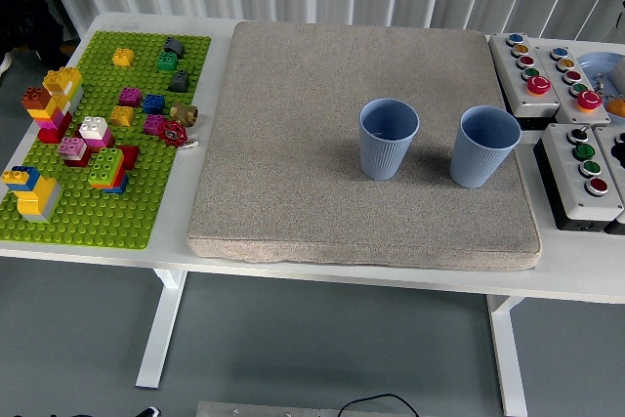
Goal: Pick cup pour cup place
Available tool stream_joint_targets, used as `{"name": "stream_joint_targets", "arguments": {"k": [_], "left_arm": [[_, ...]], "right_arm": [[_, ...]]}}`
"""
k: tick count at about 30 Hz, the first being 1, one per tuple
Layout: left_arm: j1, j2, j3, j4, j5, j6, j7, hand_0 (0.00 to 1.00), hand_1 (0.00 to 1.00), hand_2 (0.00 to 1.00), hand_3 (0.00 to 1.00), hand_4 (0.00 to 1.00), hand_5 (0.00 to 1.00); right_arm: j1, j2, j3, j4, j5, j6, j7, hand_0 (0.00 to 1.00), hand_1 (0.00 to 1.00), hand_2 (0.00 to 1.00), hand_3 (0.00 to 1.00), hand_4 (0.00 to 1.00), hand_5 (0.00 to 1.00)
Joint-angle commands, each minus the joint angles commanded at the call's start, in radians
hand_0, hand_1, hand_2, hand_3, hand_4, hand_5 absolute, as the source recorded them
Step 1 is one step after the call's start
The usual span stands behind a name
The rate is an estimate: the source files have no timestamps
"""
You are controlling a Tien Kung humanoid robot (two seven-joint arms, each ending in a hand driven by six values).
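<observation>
Two blue ribbed cups stand upright on a grey felt-like mat (322, 124) that covers the middle of the white table (410, 275). The left cup (388, 138) sits a little right of the mat's centre; the right cup (484, 146) stands near the mat's right edge, the two close but apart. Both taper slightly toward the base, with fine vertical ridges on their walls and open round mouths. What is inside them cannot be told.

The mat is thick, square, with softly rounded corners and a coarse woven surface; its front edge lies near the table's near edge.

At the table's left end lies a studded green baseplate (107, 134) carrying scattered plastic building bricks (93, 144) in red, yellow, pink, blue and green, some stacked.

Along the table's right edge sit grey button boxes (562, 80) with round coloured push-buttons, one (578, 173) nearer the front corner.

Neither robot hand appears over the table, so whether their fingers are apart or together cannot be told, and no hand holds either cup
</observation>
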Motion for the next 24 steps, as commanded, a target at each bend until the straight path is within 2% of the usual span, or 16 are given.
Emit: {"name": "stream_joint_targets", "arguments": {"k": [1,5,24], "left_arm": [[-0.001,0.000,0.000,0.000,0.000,0.000,0.000,0.801,0.852,0.863,0.785,0.502,0.998],[-0.002,0.000,-0.001,0.000,0.001,-0.001,0.001,0.801,0.852,0.863,0.785,0.502,0.998],[0.002,0.000,-0.004,0.001,0.004,-0.002,0.004,0.801,0.851,0.863,0.783,0.502,0.998]], "right_arm": [[0.000,0.010,-0.002,-0.006,0.011,0.000,0.015,0.940,0.908,0.989,0.972,0.829,0.450],[0.001,0.023,-0.007,-0.018,0.036,0.000,0.041,0.940,0.908,0.989,0.972,0.829,0.450],[-0.002,0.017,-0.003,-0.020,0.026,0.000,-0.001,0.939,0.897,0.979,0.956,0.823,0.448]]}}
